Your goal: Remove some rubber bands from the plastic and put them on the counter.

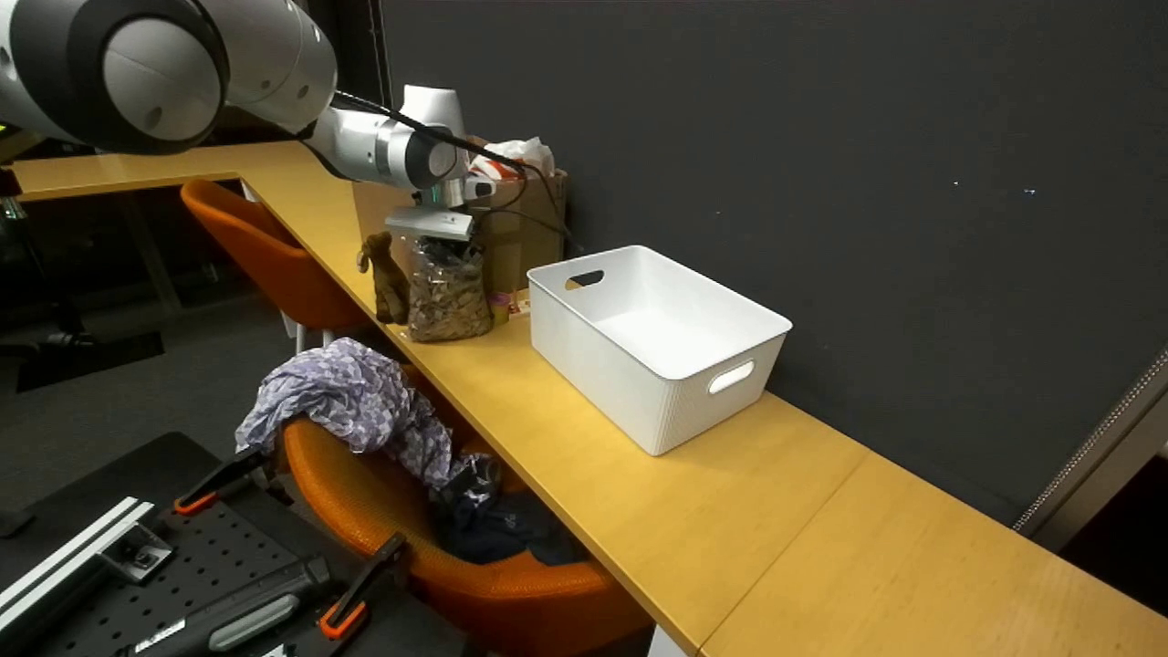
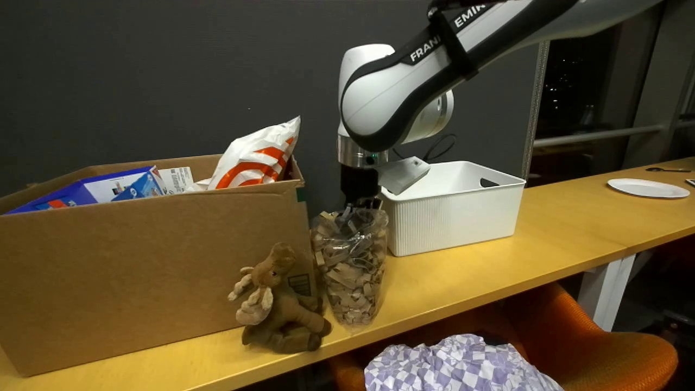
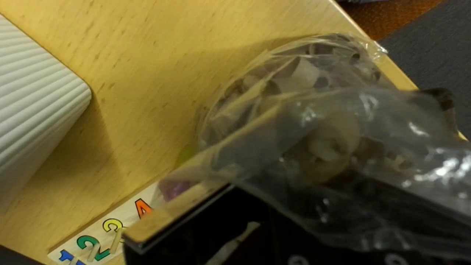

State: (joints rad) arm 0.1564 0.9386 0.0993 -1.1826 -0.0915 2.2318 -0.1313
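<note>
Clear film of the plastic bag [image 3: 254,151] sprawls across the wrist view, lying over part of the black gripper [image 2: 355,213], and that is my main worry. The gripper points down, its tips lost in the bag's mouth in both exterior views; how far apart they stand, and whether they hold anything, I cannot tell. The rubber bands [image 2: 350,282] show heaped inside the bag, which stands upright near the front edge of the counter [image 2: 461,266].

If a fold of film is pinched along with the bands (easily done with such thin, loose stuff), lifting would probably drag or tip the whole bag, and so near the edge it could topple and spill. Tangled bands might also come up in a clump, then drop off on the way. A sideways pull could knock the toy moose [image 2: 288,315] beside it.
</note>
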